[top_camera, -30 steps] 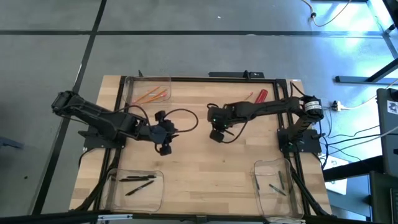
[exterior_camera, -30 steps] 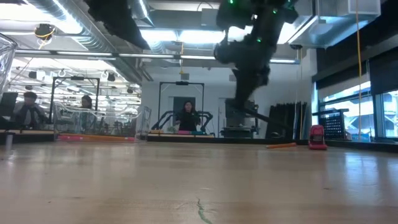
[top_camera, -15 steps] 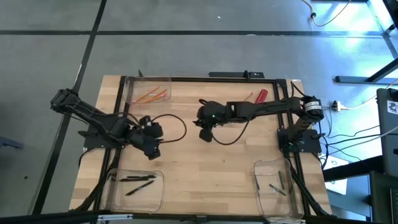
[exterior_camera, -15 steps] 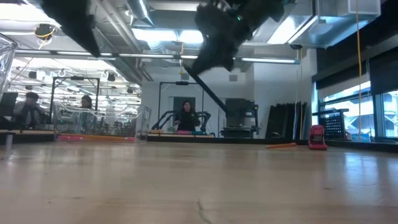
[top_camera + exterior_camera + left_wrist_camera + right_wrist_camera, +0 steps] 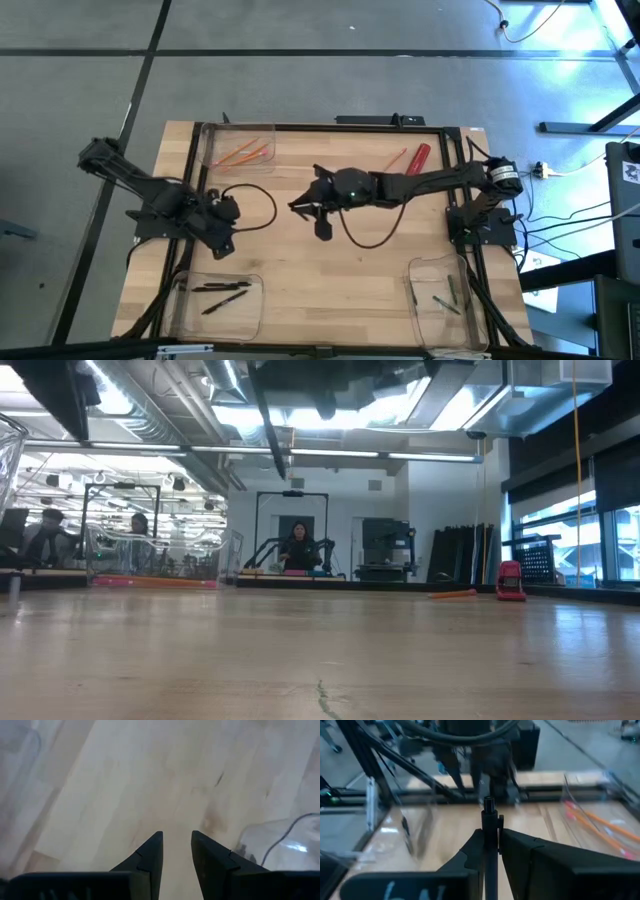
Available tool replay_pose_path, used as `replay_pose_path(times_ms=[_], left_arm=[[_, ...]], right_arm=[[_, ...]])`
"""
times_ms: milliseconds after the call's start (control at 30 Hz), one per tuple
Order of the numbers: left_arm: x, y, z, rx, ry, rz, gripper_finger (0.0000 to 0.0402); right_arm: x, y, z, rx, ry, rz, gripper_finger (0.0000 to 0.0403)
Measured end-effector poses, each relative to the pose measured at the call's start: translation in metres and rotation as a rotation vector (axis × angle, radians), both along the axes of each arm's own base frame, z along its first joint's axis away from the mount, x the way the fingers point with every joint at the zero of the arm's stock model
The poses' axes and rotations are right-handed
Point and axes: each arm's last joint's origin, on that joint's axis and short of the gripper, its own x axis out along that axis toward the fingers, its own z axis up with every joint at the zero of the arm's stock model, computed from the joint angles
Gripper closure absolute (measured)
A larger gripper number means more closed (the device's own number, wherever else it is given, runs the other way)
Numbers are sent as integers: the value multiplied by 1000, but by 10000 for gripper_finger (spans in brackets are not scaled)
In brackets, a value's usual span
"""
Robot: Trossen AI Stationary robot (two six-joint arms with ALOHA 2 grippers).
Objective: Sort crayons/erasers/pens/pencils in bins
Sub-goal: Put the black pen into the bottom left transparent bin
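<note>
My right gripper is above the table's middle, pointing toward the table's left, shut on a thin black pen. The pen also shows in the low view as a slanted stick high above the table. My left gripper is at the left side, open and empty, its fingers over bare wood. The far-left bin holds orange pencils. The near-left bin holds black pens. The near-right bin holds a few sticks. My right gripper pinches the pen between its two fingers. The pen lies across the fingers and its long end hangs below them. The fingers point roughly level toward the table's left. The pen is lifted clear of the table.
A thick red cylinder and an orange pencil lie on the table at the far right. Black cables loop over the table beside both wrists. The left arm stands ahead of my right gripper.
My right gripper has moved toward the table's left and tipped from pointing down to pointing about level to the left, carrying the pen up with it. My left gripper has drawn back toward the table's left and near edges.
</note>
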Motion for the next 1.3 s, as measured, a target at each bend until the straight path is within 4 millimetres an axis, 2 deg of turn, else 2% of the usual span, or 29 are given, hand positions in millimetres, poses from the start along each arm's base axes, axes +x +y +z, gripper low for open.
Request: replay_pose_path(times_ms=[233,333,700,867,1033,1300], left_arm=[[1,-2,14,204,-250,-31,306],[4,-5,17,279,-291,-106,306],[24,-15,36,371,-508,-282,306],[33,-14,41,423,-551,-310,306],[41,-7,46,423,-604,-250,306],[51,-2,47,417,-615,-291,306]], right_arm=[[2,12,12,-14,-134,33,351],[3,15,18,-12,-198,40,351],[3,20,28,-69,-299,64,351],[3,20,30,-79,-319,64,351],[3,20,32,-78,-340,63,351],[3,20,33,-81,-348,63,351]])
